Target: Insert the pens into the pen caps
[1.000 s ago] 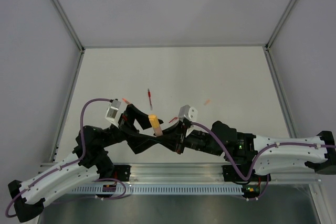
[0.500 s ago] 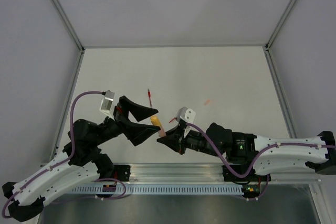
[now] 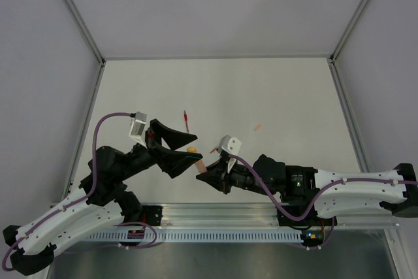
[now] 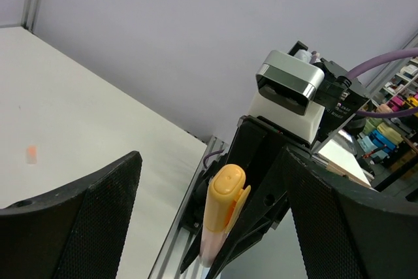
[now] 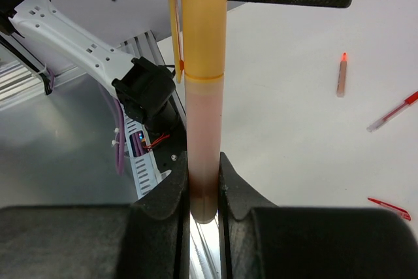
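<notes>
No writing, label, brand, number or sign can be read in any view. The colourful boxes (image 4: 382,142) at the right edge of the left wrist view are too blurred to read.

You are looking down through the overhead camera, sitting above and behind the arm bases (image 3: 147,215) and taking in the whole tabletop (image 3: 274,89) from afar. The left wrist camera is peering out between the left jaws, close up, facing the right arm's camera block (image 4: 287,86) and the wall (image 4: 196,24) behind it. The right wrist camera is looking along the right jaws, very near the orange pen (image 5: 204,135), toward the left arm (image 5: 68,27). All three views are sharing that pen and a stretch of tabletop.
</notes>
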### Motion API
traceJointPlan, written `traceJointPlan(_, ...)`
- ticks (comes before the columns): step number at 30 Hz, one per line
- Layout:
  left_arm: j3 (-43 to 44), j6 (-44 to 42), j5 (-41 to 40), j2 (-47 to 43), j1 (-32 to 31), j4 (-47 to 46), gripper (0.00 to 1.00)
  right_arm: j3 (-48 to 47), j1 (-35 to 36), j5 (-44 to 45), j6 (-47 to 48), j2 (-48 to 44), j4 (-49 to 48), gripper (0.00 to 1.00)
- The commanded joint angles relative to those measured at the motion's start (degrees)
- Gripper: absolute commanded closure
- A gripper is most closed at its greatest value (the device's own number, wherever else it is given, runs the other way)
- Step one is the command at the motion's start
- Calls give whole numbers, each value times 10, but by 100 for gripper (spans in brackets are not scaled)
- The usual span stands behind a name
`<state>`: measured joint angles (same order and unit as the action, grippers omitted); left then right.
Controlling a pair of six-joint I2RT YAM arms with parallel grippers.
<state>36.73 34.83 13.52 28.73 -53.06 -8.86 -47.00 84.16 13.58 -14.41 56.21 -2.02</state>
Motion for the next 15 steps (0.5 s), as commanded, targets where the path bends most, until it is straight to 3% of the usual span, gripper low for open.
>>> traceJointPlan(1,17,-19,-12,-1,1,-3,9,-2,1,-7,-12,4,-11,100)
traceJointPlan(6,20,-17,-21,-11,1,6,12,-3,1,-7,-16,12,-15,100)
traceJointPlan(15,21,-26,-39,-22,1,34,31,-5,0,-15,-18,16,-19,100)
